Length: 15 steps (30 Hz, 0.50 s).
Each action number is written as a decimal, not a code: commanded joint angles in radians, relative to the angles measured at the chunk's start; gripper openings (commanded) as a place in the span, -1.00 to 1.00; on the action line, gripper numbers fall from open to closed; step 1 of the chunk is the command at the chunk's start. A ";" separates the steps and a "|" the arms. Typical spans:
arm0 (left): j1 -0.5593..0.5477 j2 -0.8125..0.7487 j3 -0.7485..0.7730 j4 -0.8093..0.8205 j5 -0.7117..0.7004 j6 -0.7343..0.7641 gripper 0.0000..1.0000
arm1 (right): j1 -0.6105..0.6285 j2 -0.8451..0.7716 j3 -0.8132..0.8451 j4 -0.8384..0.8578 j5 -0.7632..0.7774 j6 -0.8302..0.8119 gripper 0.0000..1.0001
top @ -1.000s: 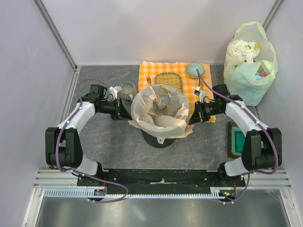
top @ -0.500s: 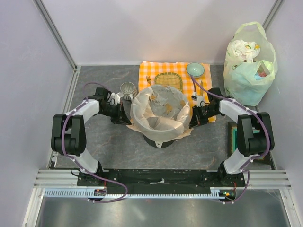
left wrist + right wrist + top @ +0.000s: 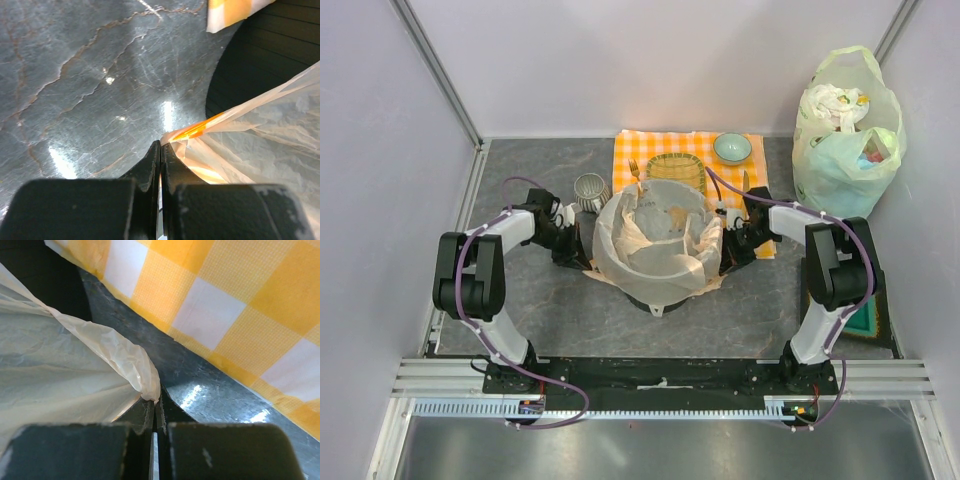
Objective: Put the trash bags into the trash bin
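The pale peach trash bag point(image 3: 655, 240) is spread over the mouth of the round black trash bin point(image 3: 655, 298) at the table's middle, its skirt hanging down the bin's sides. My left gripper point(image 3: 583, 255) is shut on the bag's left edge point(image 3: 185, 135), low beside the bin's black wall point(image 3: 260, 65). On the other side, my right gripper point(image 3: 726, 258) is shut on the bag's right edge point(image 3: 135, 365). Both pairs of jaws are pressed together with thin plastic pinched at their tips. The bin's inside is hidden by the bag.
A yellow checked cloth point(image 3: 640, 150) lies behind the bin with a woven mat point(image 3: 677, 168) and a teal bowl point(image 3: 732, 148). A small grey mug point(image 3: 590, 190) stands by the left arm. A full pale green bag point(image 3: 848, 135) sits at back right.
Both grippers have moved down and a little to the front along the bin's sides, pulling the bag's rim lower over the bin. The arms have folded closer to the bin.
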 commanded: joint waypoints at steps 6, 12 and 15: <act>0.017 0.014 0.021 -0.037 -0.359 0.030 -0.97 | -0.011 0.006 -0.011 0.038 0.386 -0.105 -1.00; 0.019 0.015 0.043 -0.059 -0.445 0.051 -0.97 | -0.005 0.012 -0.026 0.082 0.423 -0.113 -1.00; 0.020 0.014 0.043 -0.054 -0.460 0.056 -0.97 | 0.003 0.026 -0.034 0.101 0.447 -0.108 -1.00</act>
